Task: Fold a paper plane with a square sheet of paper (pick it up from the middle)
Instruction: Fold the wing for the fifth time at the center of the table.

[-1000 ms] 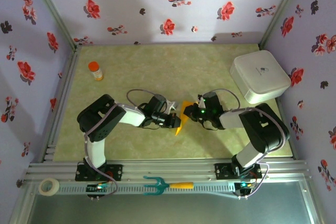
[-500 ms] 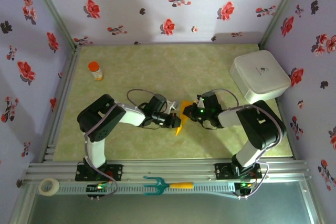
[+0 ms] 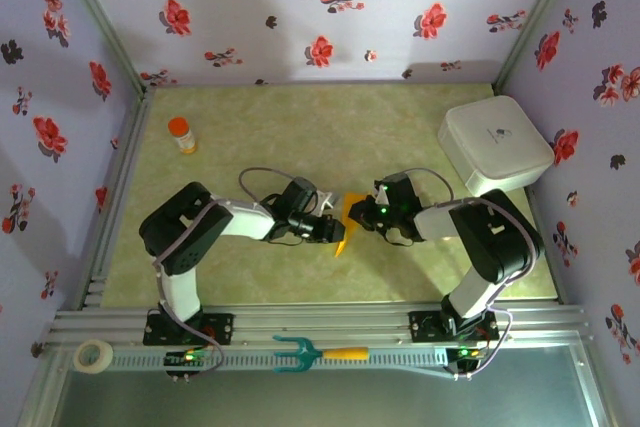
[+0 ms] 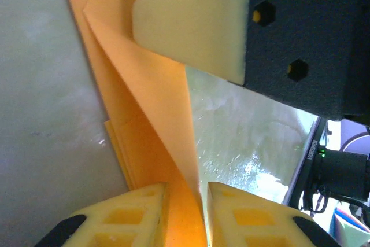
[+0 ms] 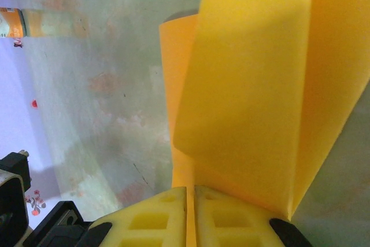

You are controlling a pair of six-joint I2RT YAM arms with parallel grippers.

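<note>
Right hand (image 5: 191, 195) clamped on the folded orange paper sheet (image 3: 343, 222), mid-bench (image 3: 300, 132) | my left hand (image 4: 188, 195): fingers slightly apart, paper fold running between them | open bench behind; white box (image 3: 495, 147) far right, orange-capped bottle (image 3: 180, 134) far left | from above, both hands partly hide the paper.

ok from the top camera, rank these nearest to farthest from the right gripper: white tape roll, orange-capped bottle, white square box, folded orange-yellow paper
From the right gripper:
1. folded orange-yellow paper sheet, pinched in its jaws, mid-table.
2. white square box, back right corner.
3. small orange-capped bottle, back left.
4. white tape roll, on the near-left rail.
</note>
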